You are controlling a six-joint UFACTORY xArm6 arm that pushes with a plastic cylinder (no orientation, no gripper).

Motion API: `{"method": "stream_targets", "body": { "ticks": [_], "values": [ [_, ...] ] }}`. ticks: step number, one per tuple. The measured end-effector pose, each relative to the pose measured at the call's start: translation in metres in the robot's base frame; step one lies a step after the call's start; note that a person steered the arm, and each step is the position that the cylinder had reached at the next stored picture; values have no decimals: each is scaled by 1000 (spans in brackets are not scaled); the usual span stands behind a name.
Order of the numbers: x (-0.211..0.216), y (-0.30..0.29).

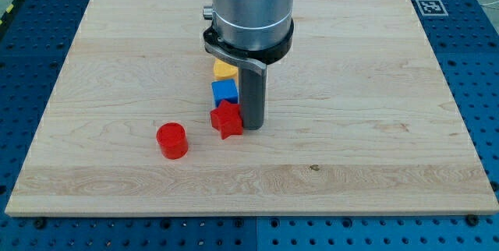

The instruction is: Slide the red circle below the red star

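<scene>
The red circle (pixel 172 140), a short cylinder, sits on the wooden board (pixel 374 126) left of centre. The red star (pixel 226 120) lies to its right and slightly higher in the view, a small gap apart. My tip (pixel 252 126) stands just right of the red star, touching or nearly touching its right side. The rod hangs from a large grey cylinder at the view's top.
A blue cube (pixel 224 91) sits directly above the red star, close to it. A yellow block (pixel 224 69) sits above the blue cube, partly hidden by the arm's mount. A marker tag (pixel 429 5) is at the board's top right corner.
</scene>
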State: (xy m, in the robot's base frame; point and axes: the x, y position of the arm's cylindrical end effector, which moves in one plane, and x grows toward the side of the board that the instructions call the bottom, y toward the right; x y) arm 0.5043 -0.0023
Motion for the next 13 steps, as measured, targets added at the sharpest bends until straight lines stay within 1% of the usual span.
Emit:
{"method": "stream_targets", "body": {
  "ticks": [2,3,4,5,7,8,9,10,11,13],
  "values": [
    [0,5],
    [10,47],
    [55,82],
    [93,46],
    [90,-122],
    [64,-194],
    [9,-222],
    [12,-208],
    [29,-204],
    [32,-152]
  ]
}}
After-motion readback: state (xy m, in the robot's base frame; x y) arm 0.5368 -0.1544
